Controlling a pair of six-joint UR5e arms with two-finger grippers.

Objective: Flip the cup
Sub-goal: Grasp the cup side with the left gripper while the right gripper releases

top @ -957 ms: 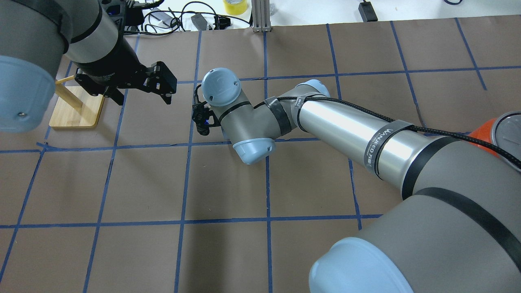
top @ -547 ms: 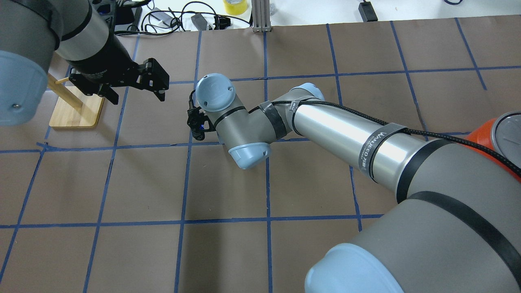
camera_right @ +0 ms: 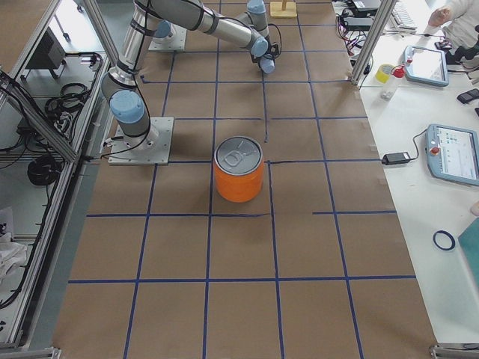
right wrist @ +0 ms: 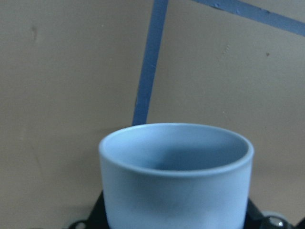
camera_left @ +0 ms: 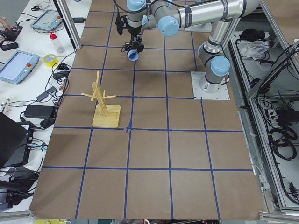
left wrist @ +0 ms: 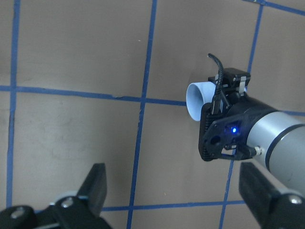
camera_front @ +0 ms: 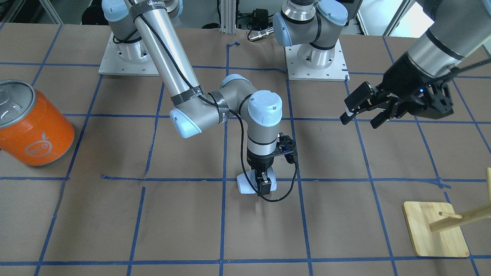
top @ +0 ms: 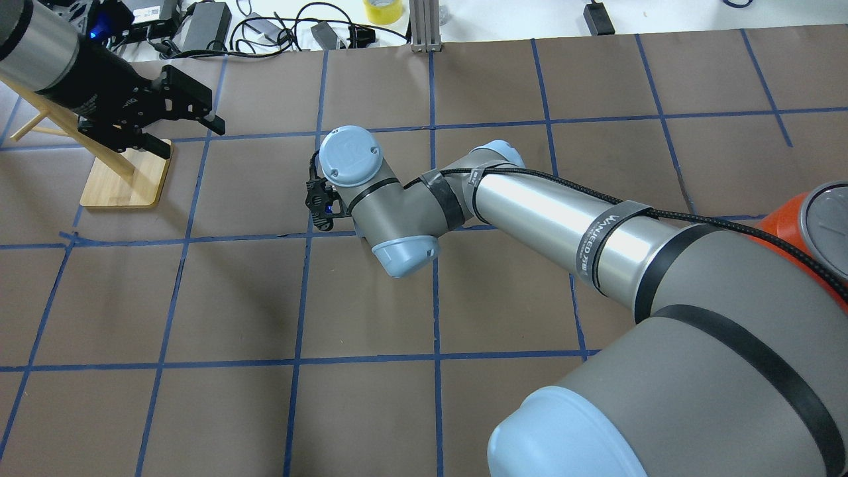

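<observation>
The pale blue cup (camera_front: 244,183) is held on its side by my right gripper (camera_front: 264,184), which is shut on it, low over the middle of the table. The right wrist view shows the cup (right wrist: 176,176) close up, with its open mouth facing the camera and a darker inside. It also shows in the left wrist view (left wrist: 198,98) and in the exterior left view (camera_left: 133,55). In the overhead view the right wrist hides the cup. My left gripper (camera_front: 358,117) is open and empty, raised well off to the side, also seen in the overhead view (top: 189,136).
A large orange can (camera_front: 32,130) with a silver top stands near the robot's right side, also in the overhead view (top: 815,225). A wooden peg stand (camera_front: 435,230) sits on the robot's left (top: 126,179). Cables and power bricks (top: 278,26) lie past the far edge.
My left arm has pulled back to the left and farther away, with its gripper still open. My right wrist has shifted slightly and still holds the cup.
</observation>
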